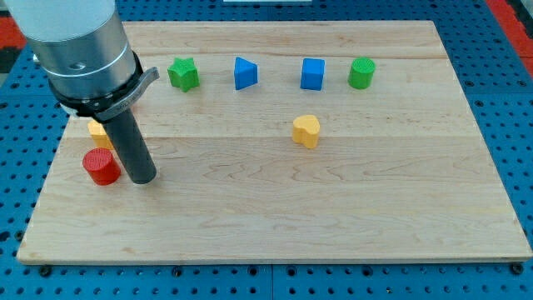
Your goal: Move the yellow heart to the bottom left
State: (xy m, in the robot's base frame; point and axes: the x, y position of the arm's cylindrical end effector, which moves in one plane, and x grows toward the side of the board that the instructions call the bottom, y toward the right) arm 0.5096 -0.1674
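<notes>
The yellow heart (306,131) lies on the wooden board (275,217) a little right of centre. My tip (143,178) rests on the board at the view's left, far to the left of the heart. It stands just right of a red cylinder (101,167). A second yellow block (98,132) sits behind the rod, partly hidden by it.
Along the view's top stand a green star-like block (183,73), a blue wedge-shaped block (245,73), a blue cube (312,74) and a green cylinder (361,73). A blue pegboard (516,100) surrounds the board's edges.
</notes>
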